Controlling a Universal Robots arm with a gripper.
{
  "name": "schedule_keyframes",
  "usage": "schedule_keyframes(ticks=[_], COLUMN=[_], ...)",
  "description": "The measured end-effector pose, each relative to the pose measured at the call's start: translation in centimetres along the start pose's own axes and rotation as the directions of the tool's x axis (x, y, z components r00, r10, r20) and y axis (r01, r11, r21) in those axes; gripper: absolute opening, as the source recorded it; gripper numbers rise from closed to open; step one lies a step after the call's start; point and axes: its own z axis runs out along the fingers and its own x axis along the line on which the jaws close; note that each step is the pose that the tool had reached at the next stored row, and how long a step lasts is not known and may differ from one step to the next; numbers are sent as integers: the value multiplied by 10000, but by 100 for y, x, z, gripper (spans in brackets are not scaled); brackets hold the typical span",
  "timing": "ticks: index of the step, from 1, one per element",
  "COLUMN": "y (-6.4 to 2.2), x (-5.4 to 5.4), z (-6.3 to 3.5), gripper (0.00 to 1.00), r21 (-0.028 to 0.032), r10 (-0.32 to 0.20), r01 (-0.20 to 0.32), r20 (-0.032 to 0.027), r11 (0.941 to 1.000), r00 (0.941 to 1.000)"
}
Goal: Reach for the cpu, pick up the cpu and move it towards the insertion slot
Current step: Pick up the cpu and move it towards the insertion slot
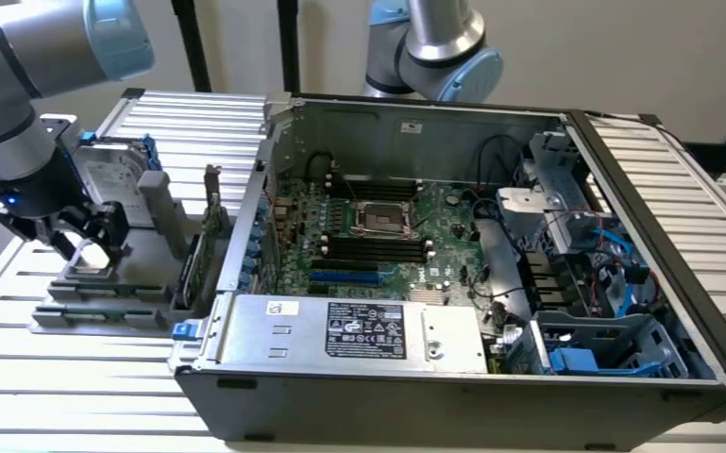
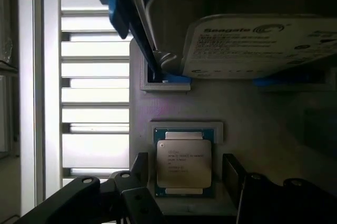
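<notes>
Closest in the exterior view: slatted white surface (image 1: 35, 396), carrying an open computer case (image 1: 464, 401) with a silver power supply (image 1: 350, 330) along its front edge

Just beyond, beside the case toward the exterior view's left: grey holder (image 1: 98, 313) resting on the surface

Lying flat in a square recess of that holder: the cpu (image 2: 184, 163), silver face up, small print across it

Hanging right above it: the tool (image 1: 86, 247), spread wide and gripping nothing, one dark finger (image 2: 231, 174) on each side of the chip, a strip of grey holder showing between finger and chip on both sides

Behind the cpu, standing upright in the same holder: hard drive (image 1: 117, 184) with blue brackets and a Seagate label

Further in, on the board inside the case: rows of black memory slots (image 1: 363, 253) and, between them, the insertion slot (image 1: 381, 219), shiny metal frame around a dark centre, well apart from the cpu

Farthest back: rear wall of the case, with a grey arm joint (image 1: 445, 57) behind it
</notes>
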Motion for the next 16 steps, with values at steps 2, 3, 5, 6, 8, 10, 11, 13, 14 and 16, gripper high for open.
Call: schedule_keyframes(ticks=[2, 3, 5, 6, 8, 10, 11, 13, 14, 16], y=[1, 1, 1, 1, 1, 1, 1, 1, 1, 2], x=[1, 1, 1, 1, 1, 1, 1, 1, 1, 1], z=[6, 10, 17, 20, 24, 29, 32, 37, 40, 42], gripper=[67, 67, 67, 67, 67, 67, 67, 67, 67, 67], r21=[0, 0, 0, 1, 2, 1, 0, 0, 1, 1], r10=[11, 17, 28, 33, 42, 47, 48, 50, 51, 53], r01=[-11, -17, -28, -33, -42, -47, -48, -50, -51, -53], r20=[0, 1, 1, 1, 1, 2, 3, 3, 3, 2], r11=[10000, 10000, 10000, 10000, 10000, 10000, 10000, 10000, 10000, 10000], r00=[10000, 10000, 10000, 10000, 10000, 10000, 10000, 10000, 10000, 10000])
